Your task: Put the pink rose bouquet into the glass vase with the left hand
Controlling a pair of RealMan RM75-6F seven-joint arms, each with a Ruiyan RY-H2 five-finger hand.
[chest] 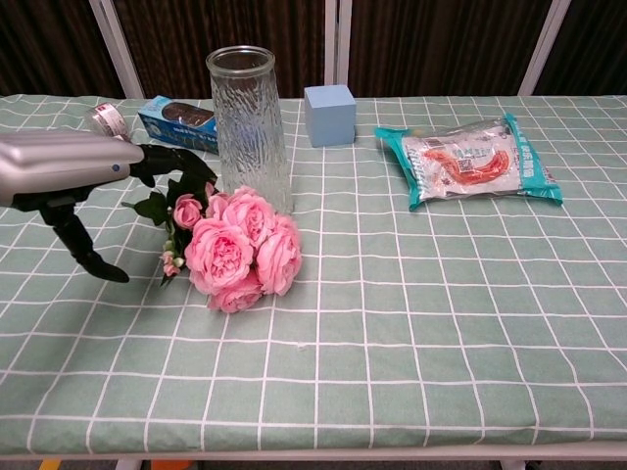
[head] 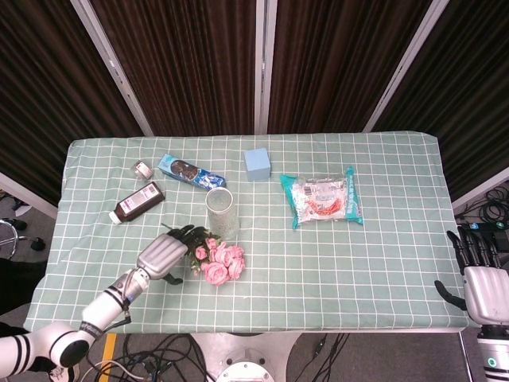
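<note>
The pink rose bouquet [head: 220, 262] [chest: 238, 246] lies flat on the green checked tablecloth, blooms toward me, its leafy stems pointing left. Right behind it stands the empty glass vase [head: 221, 212] [chest: 249, 125], upright. My left hand [head: 165, 254] [chest: 73, 171] hovers just left of the bouquet, its dark fingers stretched over the leaves and stems, thumb hanging down apart; it holds nothing. My right hand [head: 480, 285] stays at the table's front right corner, fingers spread and empty, outside the chest view.
A dark bottle [head: 137, 202] lies at the left, a small tape roll [head: 143, 169] [chest: 104, 118] and a blue snack pack [head: 190, 171] [chest: 179, 120] behind it. A light blue box [head: 257, 164] [chest: 329, 114] and a teal snack bag [head: 323, 199] [chest: 472, 161] lie further right.
</note>
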